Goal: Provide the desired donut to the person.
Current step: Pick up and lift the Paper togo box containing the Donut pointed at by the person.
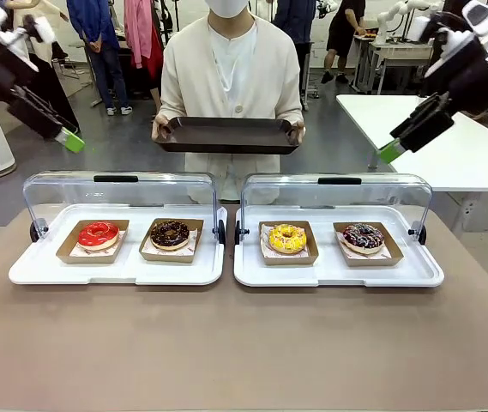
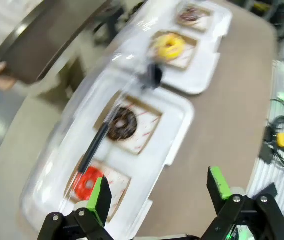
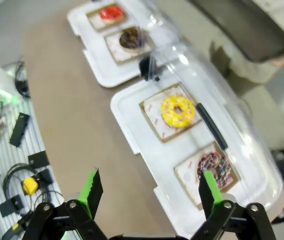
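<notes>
Right gripper (image 3: 150, 184) wide open; wrist-view cables (image 3: 17, 172), front-view person (image 1: 231, 60) with tray (image 1: 226, 135)

No word, brand, number or sign can be read anywhere; the paper liner (image 2: 144, 127) under the chocolate donut (image 2: 121, 124), ahead of the left claw (image 2: 157, 180), carries thin reddish marks, too blurred to tell as letters; the second liner (image 3: 155, 116), under the yellow donut (image 3: 177, 110) ahead of the right claw (image 3: 151, 174), bears similar marks, equally illegible.
</notes>
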### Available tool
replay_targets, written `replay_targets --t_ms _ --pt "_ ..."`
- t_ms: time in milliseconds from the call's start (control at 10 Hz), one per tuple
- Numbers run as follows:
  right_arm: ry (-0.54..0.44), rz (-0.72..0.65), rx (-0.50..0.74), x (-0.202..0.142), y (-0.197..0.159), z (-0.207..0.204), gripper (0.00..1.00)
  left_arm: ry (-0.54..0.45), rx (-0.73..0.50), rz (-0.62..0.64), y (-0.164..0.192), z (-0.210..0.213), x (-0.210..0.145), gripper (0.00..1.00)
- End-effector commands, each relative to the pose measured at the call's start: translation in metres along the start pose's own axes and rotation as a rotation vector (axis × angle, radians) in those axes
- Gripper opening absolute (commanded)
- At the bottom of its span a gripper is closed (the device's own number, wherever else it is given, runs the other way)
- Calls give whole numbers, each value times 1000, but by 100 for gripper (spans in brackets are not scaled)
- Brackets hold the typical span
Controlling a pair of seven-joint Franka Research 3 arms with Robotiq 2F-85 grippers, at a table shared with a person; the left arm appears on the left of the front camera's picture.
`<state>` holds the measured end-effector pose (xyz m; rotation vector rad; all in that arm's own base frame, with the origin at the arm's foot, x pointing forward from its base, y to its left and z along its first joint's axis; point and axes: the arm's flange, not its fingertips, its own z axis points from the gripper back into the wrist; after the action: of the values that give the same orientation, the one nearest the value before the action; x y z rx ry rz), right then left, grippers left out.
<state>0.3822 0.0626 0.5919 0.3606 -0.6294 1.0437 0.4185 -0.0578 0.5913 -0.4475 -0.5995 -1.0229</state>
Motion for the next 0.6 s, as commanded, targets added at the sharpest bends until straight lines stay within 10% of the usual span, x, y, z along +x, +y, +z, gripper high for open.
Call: replay_targets --t_ms 0,500 --pt "-110 25 168 -16 -36 0 100 -47 -179 -61 27 11 -11 100" --pt "-302 19 198 -93 -78 9 100 -320 -144 -150 68 29 -90 100"
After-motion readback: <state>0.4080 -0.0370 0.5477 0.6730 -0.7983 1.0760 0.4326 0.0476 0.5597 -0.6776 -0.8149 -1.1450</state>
